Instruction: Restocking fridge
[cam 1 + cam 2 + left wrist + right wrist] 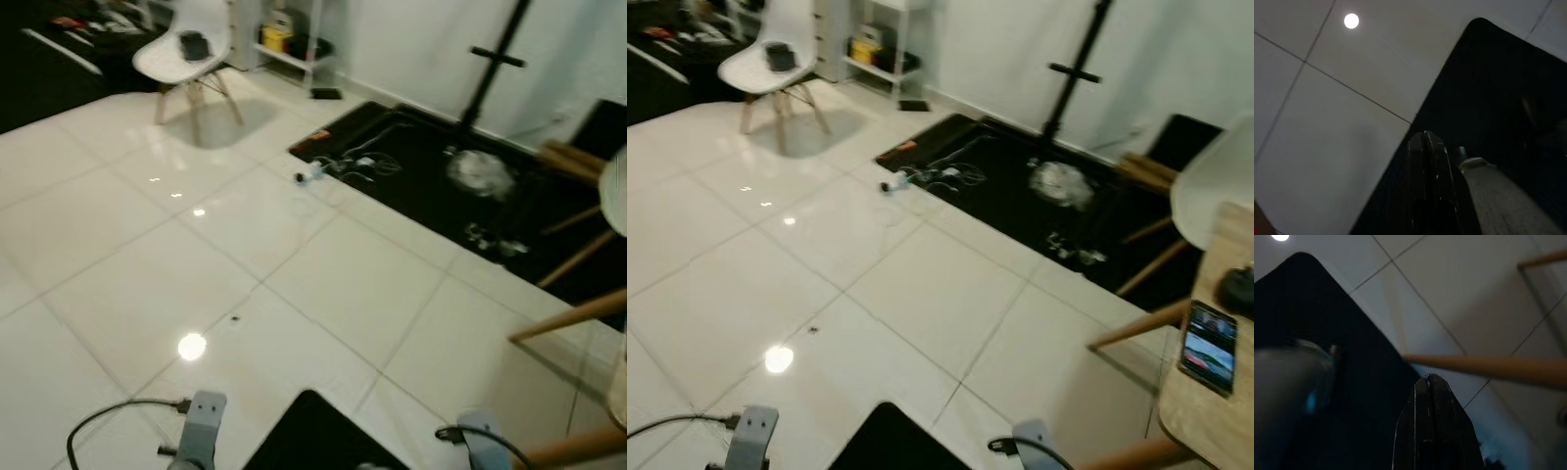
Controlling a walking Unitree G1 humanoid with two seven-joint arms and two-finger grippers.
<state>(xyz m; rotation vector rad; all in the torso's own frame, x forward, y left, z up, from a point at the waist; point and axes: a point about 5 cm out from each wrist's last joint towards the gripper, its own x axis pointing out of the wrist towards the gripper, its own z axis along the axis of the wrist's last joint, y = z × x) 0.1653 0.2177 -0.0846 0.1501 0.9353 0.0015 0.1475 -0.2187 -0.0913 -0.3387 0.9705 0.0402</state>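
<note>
Fridge nowhere in sight — both arms are moving over white floor tiles [294, 294], left tool [1426, 147] and right tool [1429, 387] clenched empty, apparently mid-walk toward supplies.

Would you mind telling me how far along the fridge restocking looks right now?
Nothing looks done. The left tool and right tool hang shut and empty over the white tiled floor. Ahead stand a white chair and black mat; fetching and stocking remain.
</note>
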